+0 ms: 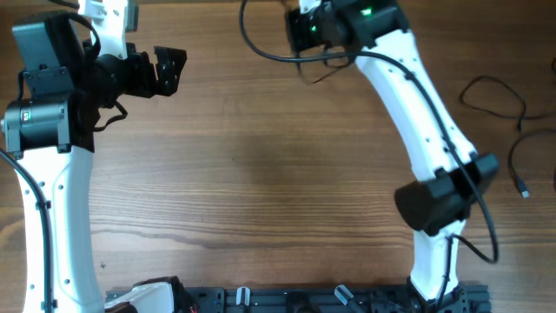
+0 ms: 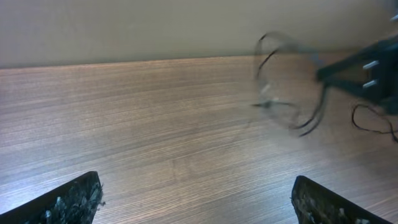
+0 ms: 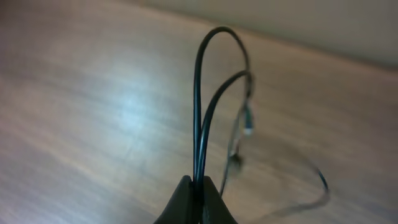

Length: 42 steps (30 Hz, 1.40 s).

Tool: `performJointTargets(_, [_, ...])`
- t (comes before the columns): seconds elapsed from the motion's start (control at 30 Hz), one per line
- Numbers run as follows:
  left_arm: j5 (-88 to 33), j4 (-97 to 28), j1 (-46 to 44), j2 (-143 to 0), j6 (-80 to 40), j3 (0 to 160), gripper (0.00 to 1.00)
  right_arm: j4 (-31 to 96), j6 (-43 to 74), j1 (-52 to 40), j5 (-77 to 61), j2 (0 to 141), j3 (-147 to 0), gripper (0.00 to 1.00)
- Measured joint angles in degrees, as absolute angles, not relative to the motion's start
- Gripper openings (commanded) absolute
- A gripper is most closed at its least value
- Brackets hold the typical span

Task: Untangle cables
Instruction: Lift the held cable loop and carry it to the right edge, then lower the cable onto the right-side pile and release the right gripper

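My right gripper (image 3: 198, 194) is shut on two strands of a thin black cable (image 3: 204, 106), which arch up out of the jaws and hang above the wood. In the overhead view that gripper (image 1: 295, 35) is at the table's far edge, and the cable (image 1: 261, 50) hangs in loops beside it. Two more thin cables (image 1: 493, 94) lie loose at the right edge, one with a small plug end (image 1: 524, 191). My left gripper (image 1: 170, 69) is at the far left, open and empty. Its fingers (image 2: 69, 202) stand wide apart over bare wood, with the held cable (image 2: 280, 93) blurred ahead.
The wooden table (image 1: 261, 191) fills the view. The right arm (image 1: 426, 130) crosses the right half diagonally from its base at the front edge. A black rail (image 1: 330, 300) runs along the front edge. A pale wall (image 2: 155, 25) rises behind the table.
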<state>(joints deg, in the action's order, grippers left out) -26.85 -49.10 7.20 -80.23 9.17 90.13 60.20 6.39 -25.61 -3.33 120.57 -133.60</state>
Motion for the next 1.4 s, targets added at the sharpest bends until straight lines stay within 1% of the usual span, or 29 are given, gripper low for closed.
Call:
performJointTargets(0.37, [-26.85, -49.78, 7.2, -80.23, 9.19, 90.13, 1.0, 61.82, 6.5, -25.61, 10.63, 111.11, -138.19, 0.04])
performJointTargets(0.63, [-26.85, -49.76, 7.2, -80.23, 9.34, 90.13, 1.0, 62.81, 7.73, -25.58, 22.15, 105.3, -138.61, 0.04])
performJointTargets(0.8, [-26.85, -49.76, 7.2, -80.23, 9.34, 90.13, 1.0, 64.6, 7.97, -23.64, 28.25, 103.24, -138.61, 0.04])
performJointTargets(1.0, [-26.85, -49.76, 7.2, -80.23, 9.34, 90.13, 1.0, 68.25, 9.13, -16.32, 31.94, 101.14, -138.61, 0.04])
performJointTargets(1.07, [-26.85, -49.76, 7.2, -80.23, 9.34, 90.13, 1.0, 70.06, 10.22, -12.95, 32.6, 100.31, -138.61, 0.04])
performJointTargets(1.13, [-26.85, -49.76, 7.2, -80.23, 9.34, 90.13, 1.0, 73.25, 12.34, -7.33, 33.34, 99.31, -138.61, 0.04])
performJointTargets(1.4, [-26.85, -49.69, 7.2, -80.23, 9.34, 90.13, 1.0, 79.35, 19.38, 5.17, 34.2, 98.65, -138.69, 0.05])
